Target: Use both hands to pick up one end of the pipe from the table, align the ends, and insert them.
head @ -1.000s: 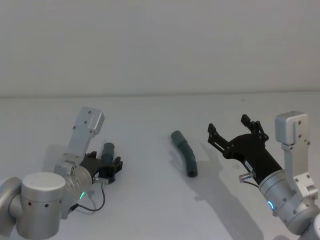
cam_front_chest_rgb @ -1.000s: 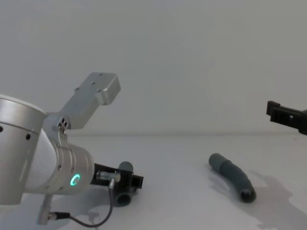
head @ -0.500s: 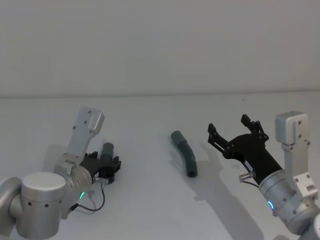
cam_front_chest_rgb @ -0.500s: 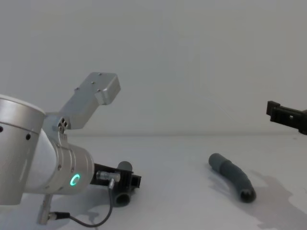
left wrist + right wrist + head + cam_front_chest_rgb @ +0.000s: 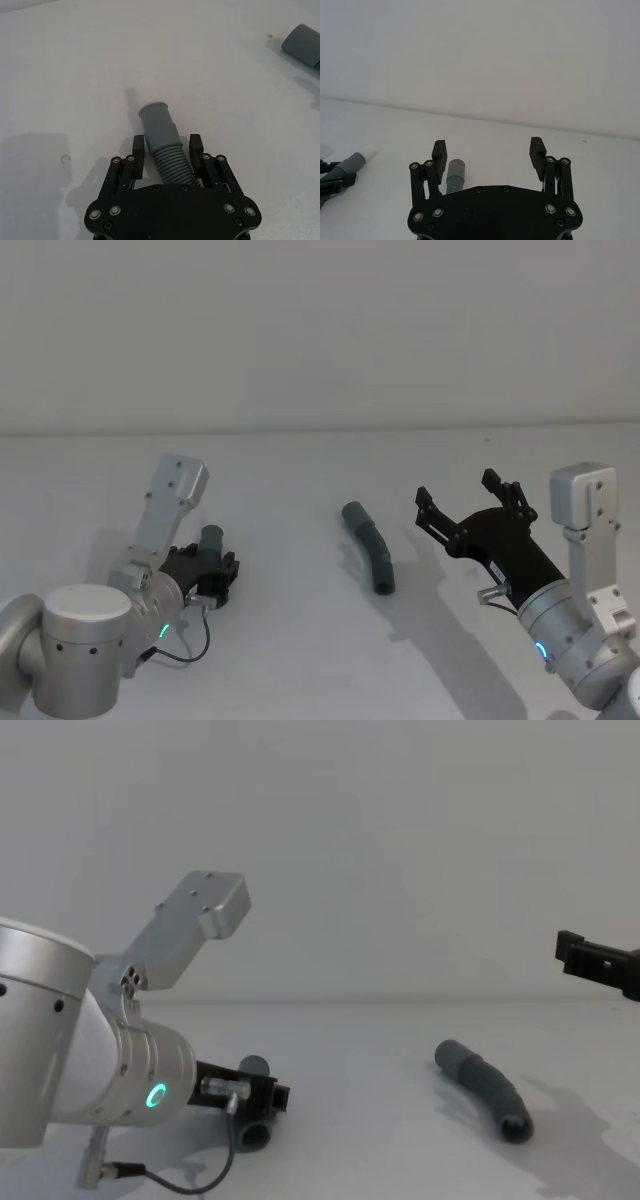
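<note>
I have the left gripper (image 5: 210, 567) low in the lower left of the head view, right down at the table (image 5: 300, 660). In the left wrist view its two black fingers (image 5: 139, 148) are drawn in narrow and stand on either side of the ribbed pipe piece (image 5: 161, 131), closing on its ribbed section but not yet gripping it, while the smooth grey collar end sticks out past the fingertips. In the chest view that piece (image 5: 256, 1067) sits at lower centre-left, its upper end poking up above the fingers, just ahead of the silver wrist with the green ring light (image 5: 156, 1096). The second pipe piece (image 5: 369, 545) lies by itself on the table near the centre of the head view, gently curved. In the chest view it (image 5: 485, 1085) is at lower right with its dark open mouth turned toward the camera. I see the right gripper (image 5: 456, 489) at centre-right of the head view, up off the table and to the right of that loose piece, not touching it. Its fingers are spread wide with nothing between them, which the right wrist view confirms (image 5: 487, 146). There the grey end of the loose piece (image 5: 455, 174) shows beyond one finger. One black finger (image 5: 585, 958) juts in at the right edge of the chest view.
</note>
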You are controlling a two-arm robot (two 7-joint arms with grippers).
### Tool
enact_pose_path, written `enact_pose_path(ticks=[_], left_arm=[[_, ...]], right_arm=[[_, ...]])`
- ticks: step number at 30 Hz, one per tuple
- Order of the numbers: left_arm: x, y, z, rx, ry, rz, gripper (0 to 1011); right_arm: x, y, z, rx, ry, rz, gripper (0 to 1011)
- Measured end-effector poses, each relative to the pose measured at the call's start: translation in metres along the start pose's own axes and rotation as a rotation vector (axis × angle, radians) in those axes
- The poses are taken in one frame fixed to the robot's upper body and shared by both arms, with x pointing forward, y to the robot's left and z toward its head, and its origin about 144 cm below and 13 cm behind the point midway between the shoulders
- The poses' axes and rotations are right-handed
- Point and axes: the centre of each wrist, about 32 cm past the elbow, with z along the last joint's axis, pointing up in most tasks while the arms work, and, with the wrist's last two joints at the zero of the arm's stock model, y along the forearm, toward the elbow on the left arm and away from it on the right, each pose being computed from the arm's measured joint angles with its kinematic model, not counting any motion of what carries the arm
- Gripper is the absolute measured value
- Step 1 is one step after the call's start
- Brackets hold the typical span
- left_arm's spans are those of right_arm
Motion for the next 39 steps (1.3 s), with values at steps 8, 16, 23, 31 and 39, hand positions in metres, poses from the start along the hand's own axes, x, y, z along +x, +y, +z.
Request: enact_pose_path(ticks=[8,16,23,31,39], left_arm=[[0.0,0.0,0.0,0.0,0.0,0.0,462],[0.0,0.0,0.0,0.001,0.0,0.0,410],[0.0,0.0,0.0,0.001,0.0,0.0,363],[0.007,-0.003,0.001,-0.009,0.014,0.0,341],[0.028,-0.012,0.017,-0.08,0.048,-0.019,336]], right_arm=[[0.0,0.0,0.0,0.0,0.0,0.0,1004],[0.0,0.0,0.0,0.0,0.0,0.0,1004],[0.0,0.0,0.0,0.0,0.0,0.0,1004],[0.0,0.0,0.0,0.0,0.0,0.0,1004],[0.0,0.0,0.0,0.0,0.0,0.0,1004]])
